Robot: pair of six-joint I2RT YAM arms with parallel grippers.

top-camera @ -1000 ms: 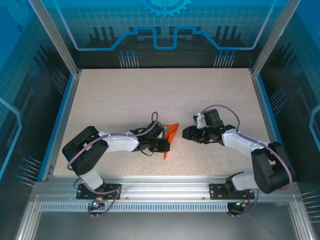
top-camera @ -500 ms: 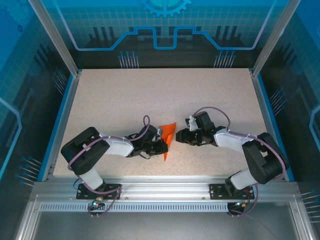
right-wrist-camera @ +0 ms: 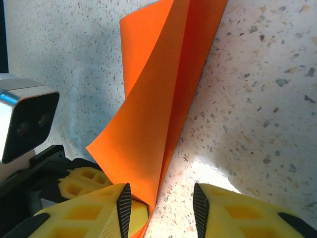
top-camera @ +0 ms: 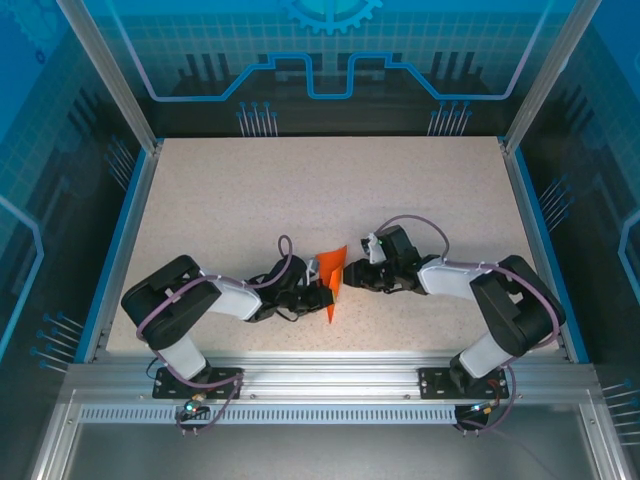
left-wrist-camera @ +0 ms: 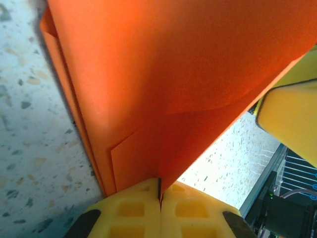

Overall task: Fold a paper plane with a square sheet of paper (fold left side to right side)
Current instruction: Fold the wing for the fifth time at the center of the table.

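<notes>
The square sheet of paper (top-camera: 332, 272) is bright orange and creased into a narrow pointed shape. It lies near the table's front middle with one flap standing up. In the left wrist view my left gripper (left-wrist-camera: 160, 192) is shut on the lower edge of the raised orange flap (left-wrist-camera: 163, 74). My left gripper (top-camera: 320, 297) sits at the paper's left side. My right gripper (top-camera: 350, 278) is close against the paper's right side. My right gripper (right-wrist-camera: 161, 210) is open, and the paper (right-wrist-camera: 158, 99) reaches down between its fingers, beside the left finger (right-wrist-camera: 94, 218).
The speckled tabletop (top-camera: 330, 190) stretches bare behind the arms. Blue side rails (top-camera: 120, 250) and an aluminium frame edge (top-camera: 330, 370) border it. The left gripper's yellow fingers (right-wrist-camera: 81, 183) and its camera housing (right-wrist-camera: 27, 121) crowd the right wrist view's left side.
My right gripper has moved left up to the paper and its jaws have narrowed. My left gripper has pinched tighter and drawn slightly back, with the paper flap standing more upright.
</notes>
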